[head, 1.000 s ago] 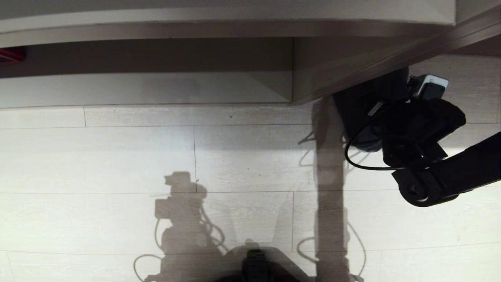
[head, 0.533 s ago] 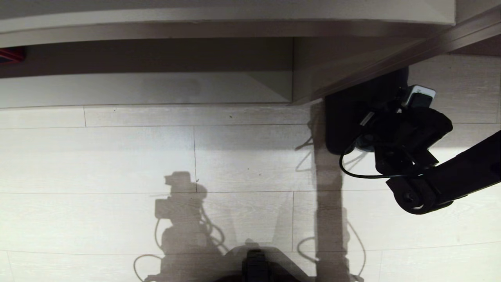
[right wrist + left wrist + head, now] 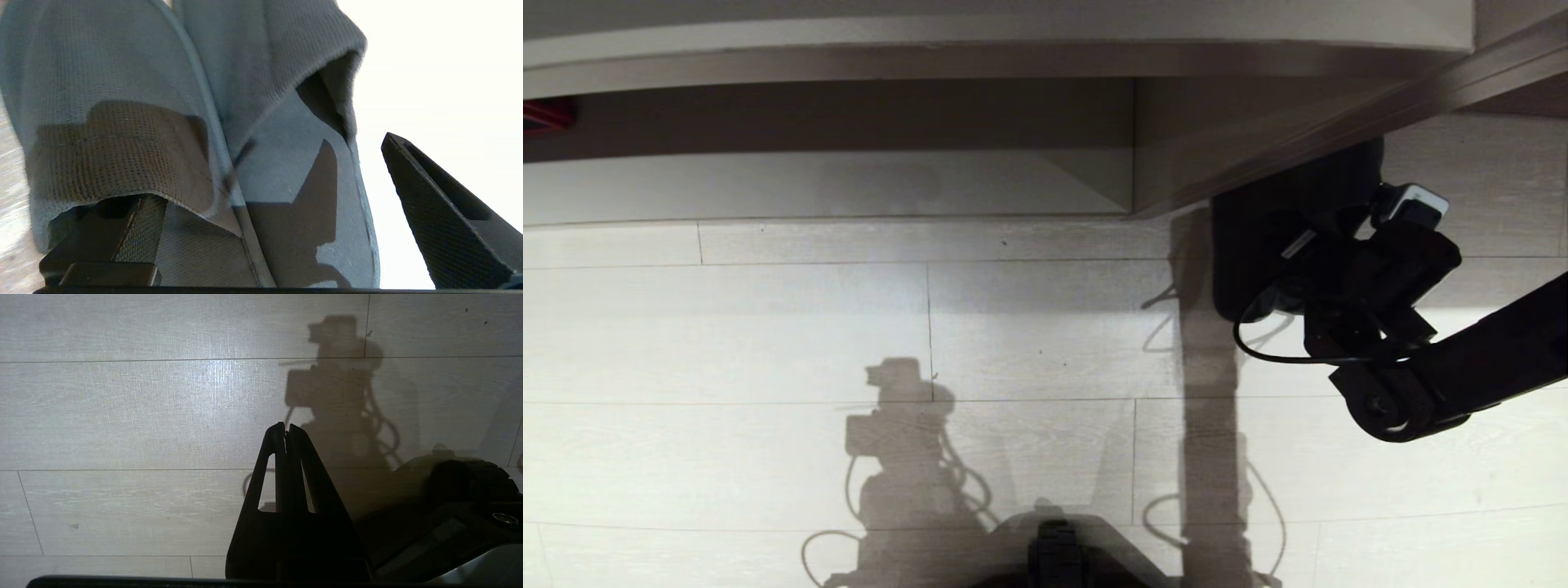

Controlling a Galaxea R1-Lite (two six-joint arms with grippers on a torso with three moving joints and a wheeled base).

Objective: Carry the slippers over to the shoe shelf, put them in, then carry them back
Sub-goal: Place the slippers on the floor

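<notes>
We see the slippers [image 3: 1241, 261] lying side by side on the floor [image 3: 849, 327] at three o'clock of the head view, their far ends under the slanted board [image 3: 1298, 139], just right of the shelf's [image 3: 825, 184] divider [image 3: 1133, 147]. Our right gripper [image 3: 261, 208] stands wide, one finger [image 3: 135, 228] tucked inside a slipper's opening, the other clear beside the pair. The floor leftward lies open. Our left gripper [image 3: 287, 435], pressed closed, hangs over planks. Since a second ago the right wrist has shifted left.
</notes>
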